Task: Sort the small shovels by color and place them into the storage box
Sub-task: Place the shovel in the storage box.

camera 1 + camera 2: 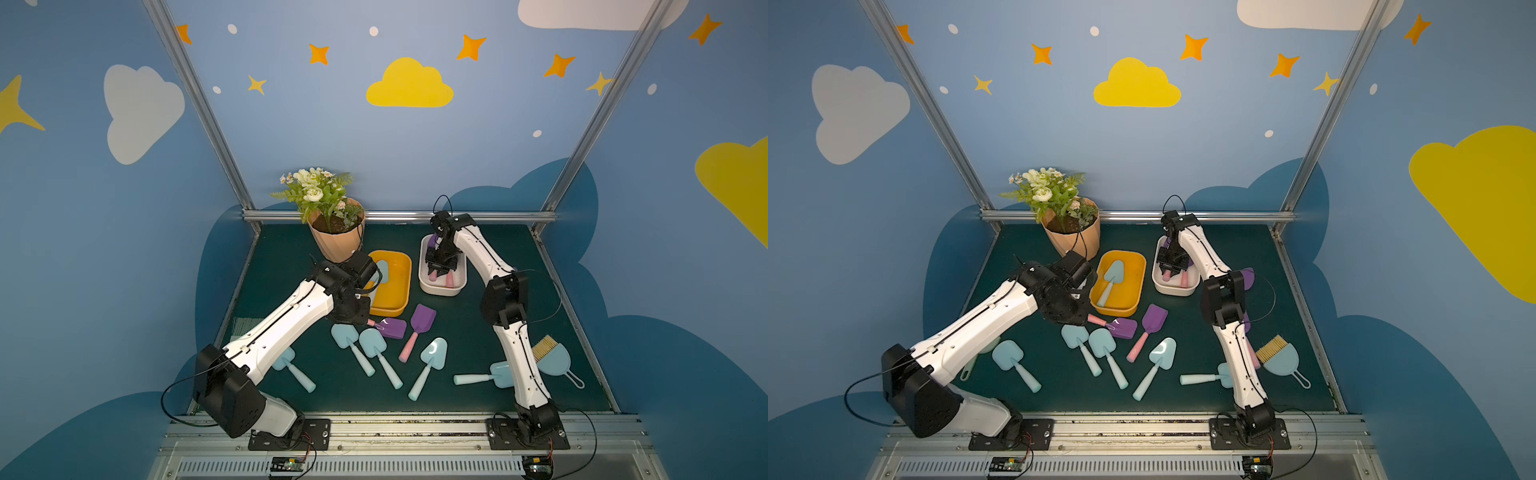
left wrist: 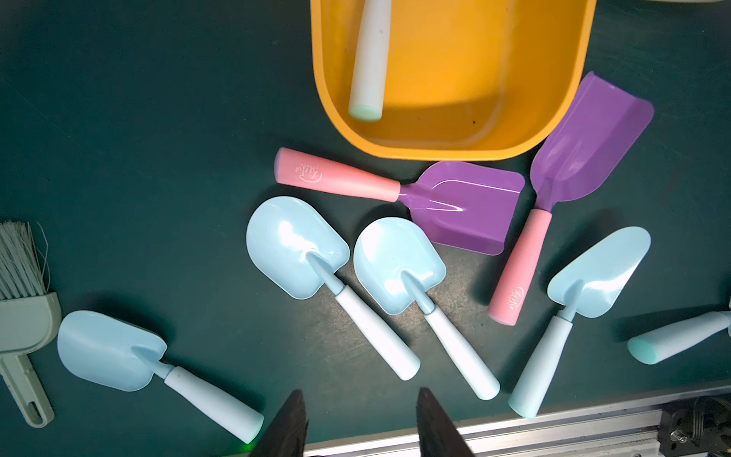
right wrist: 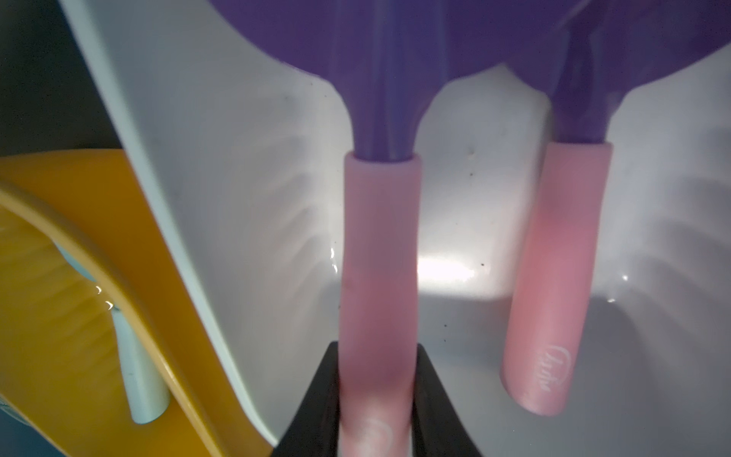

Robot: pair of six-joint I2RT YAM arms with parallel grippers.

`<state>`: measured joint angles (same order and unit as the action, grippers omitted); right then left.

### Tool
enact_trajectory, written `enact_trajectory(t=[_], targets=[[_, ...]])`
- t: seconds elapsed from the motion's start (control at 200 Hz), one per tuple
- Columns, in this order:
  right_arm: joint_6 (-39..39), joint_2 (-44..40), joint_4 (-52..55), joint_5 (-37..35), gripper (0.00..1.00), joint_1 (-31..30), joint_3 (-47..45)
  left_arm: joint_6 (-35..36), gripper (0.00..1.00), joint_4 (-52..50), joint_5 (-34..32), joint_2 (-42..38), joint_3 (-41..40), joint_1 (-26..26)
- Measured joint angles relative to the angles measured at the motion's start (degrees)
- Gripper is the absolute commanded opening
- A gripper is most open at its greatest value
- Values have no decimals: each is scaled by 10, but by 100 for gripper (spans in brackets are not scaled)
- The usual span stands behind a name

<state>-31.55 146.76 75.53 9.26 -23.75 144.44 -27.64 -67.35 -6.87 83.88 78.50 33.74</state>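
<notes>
Right wrist: purple shovel points handle-first into right gripper.

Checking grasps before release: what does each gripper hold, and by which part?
Right gripper: a purple shovel, by the end of its pink handle. Left gripper: open, holding nothing.

purple shovels, pink handles; light blue shovels; yellow box; white box; green mat

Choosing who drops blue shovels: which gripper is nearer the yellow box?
Left: the left gripper hovers beside the yellow box; the right gripper is at the white box.
</notes>
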Motion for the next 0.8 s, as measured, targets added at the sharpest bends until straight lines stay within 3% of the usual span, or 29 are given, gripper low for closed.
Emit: enact_trajectory(t=[0.801], targets=[[-2,38,-17,11,0,-9,10,9,36,4,9,-3,-10,-11]])
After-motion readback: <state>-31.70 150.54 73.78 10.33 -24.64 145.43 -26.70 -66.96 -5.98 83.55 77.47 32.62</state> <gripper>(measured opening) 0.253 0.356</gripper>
